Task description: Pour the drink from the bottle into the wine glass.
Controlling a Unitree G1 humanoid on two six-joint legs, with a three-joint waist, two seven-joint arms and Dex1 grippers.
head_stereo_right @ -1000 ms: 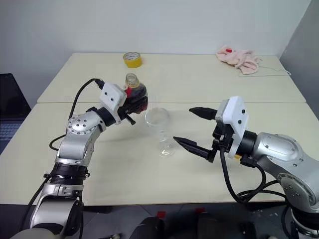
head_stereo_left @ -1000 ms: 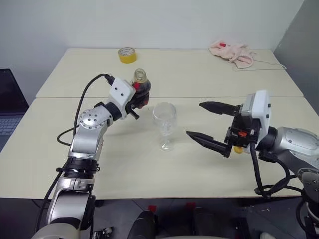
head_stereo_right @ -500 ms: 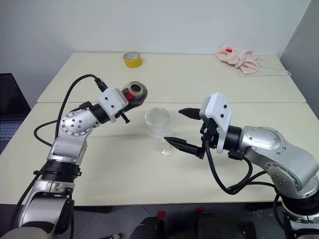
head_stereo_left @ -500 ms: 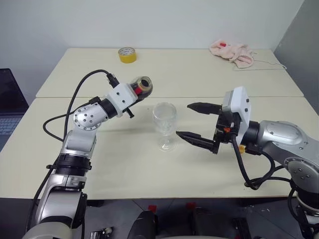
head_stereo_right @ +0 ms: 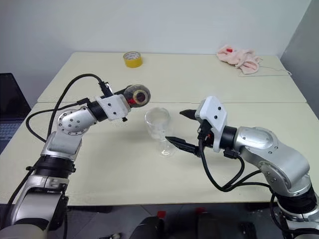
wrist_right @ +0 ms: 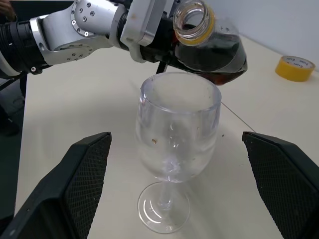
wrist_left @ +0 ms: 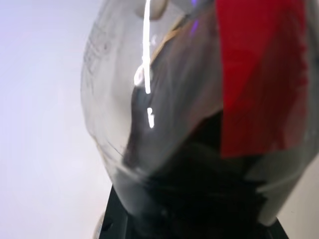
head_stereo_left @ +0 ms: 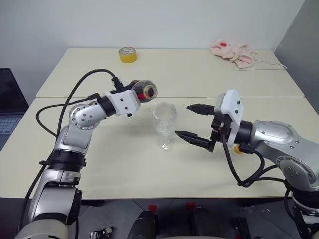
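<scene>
The left gripper [head_stereo_left: 135, 97] is clamped on the uncapped bottle [wrist_right: 212, 47], tipped on its side with the mouth just above and beside the wine glass [head_stereo_left: 164, 125]; the dark drink [wrist_right: 219, 62] sits inside it. The right gripper [head_stereo_left: 192, 122] is spread wide beside the upright, empty glass on the table [head_stereo_left: 124, 164].

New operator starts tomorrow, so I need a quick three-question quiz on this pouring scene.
1. True or false: the wine glass already holds dark drink.
2. What does the left gripper hold? A) tape roll B) bottle C) cloth
3. How do the right gripper's jaws stand relative to the glass?

Key:
1. False; the bowl is empty, and the drink is in the tipped, uncapped bottle.
2. B
3. Open, one finger on each side of the glass, not touching it.
</scene>
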